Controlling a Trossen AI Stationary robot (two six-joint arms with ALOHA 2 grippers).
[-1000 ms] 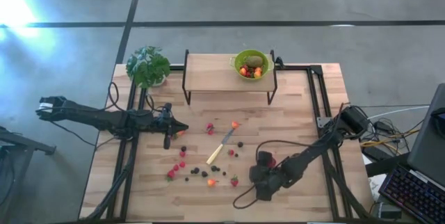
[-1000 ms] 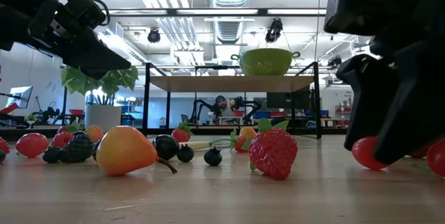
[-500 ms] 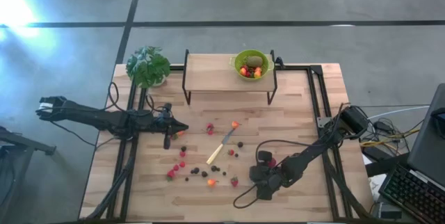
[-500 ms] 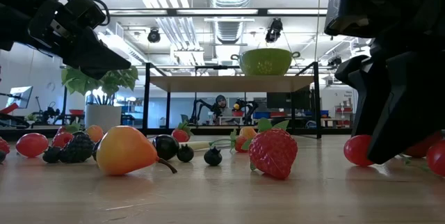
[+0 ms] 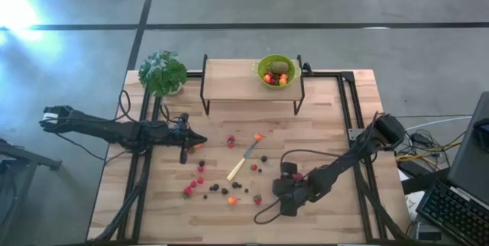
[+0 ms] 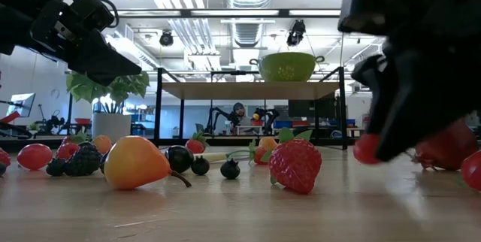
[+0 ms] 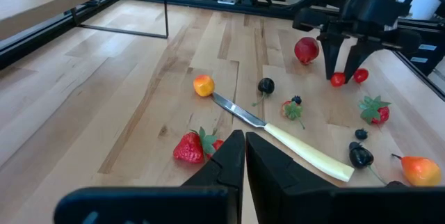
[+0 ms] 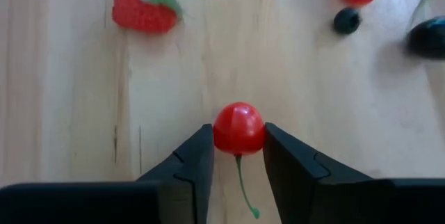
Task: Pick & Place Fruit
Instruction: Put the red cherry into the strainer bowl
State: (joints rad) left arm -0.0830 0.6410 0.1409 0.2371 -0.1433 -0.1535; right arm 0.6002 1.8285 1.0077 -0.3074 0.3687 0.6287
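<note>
Small fruit lies scattered on the wooden table [image 5: 328,116]: strawberries [image 6: 294,165], dark berries [image 6: 179,158], an orange-yellow piece [image 6: 135,163] and cherries. A green bowl [image 5: 276,70] with a kiwi-like ball and a few other fruits stands on the raised shelf. My right gripper [image 5: 284,199] stands near the table's near edge, pointing down, shut on a red cherry [image 8: 238,128]. My left gripper [image 5: 200,145] hovers shut over the table's left part, level, above a strawberry [image 7: 189,147]. My right gripper pinches the cherry's round body [image 8: 238,128] between its two fingers [image 8: 191,161], one on each side, coming from above and pointing down. The green stem [image 8: 245,193] runs back between the fingers. In the low view the cherry [image 6: 366,149] sits at the fingertips, slightly above the wood.
A pale-handled knife [image 5: 243,162] lies among the fruit at the table's middle. A potted plant [image 5: 162,72] stands at the far left corner. The black-legged shelf [image 5: 252,82] spans the far middle. Another cherry [image 7: 360,75] and a larger red fruit [image 6: 443,146] lie beside my right gripper.
My right gripper has moved a little toward the table's left and risen, taking the red cherry with it; in the low view the cherry stands higher and farther left than a second ago. The left arm has kept still.
</note>
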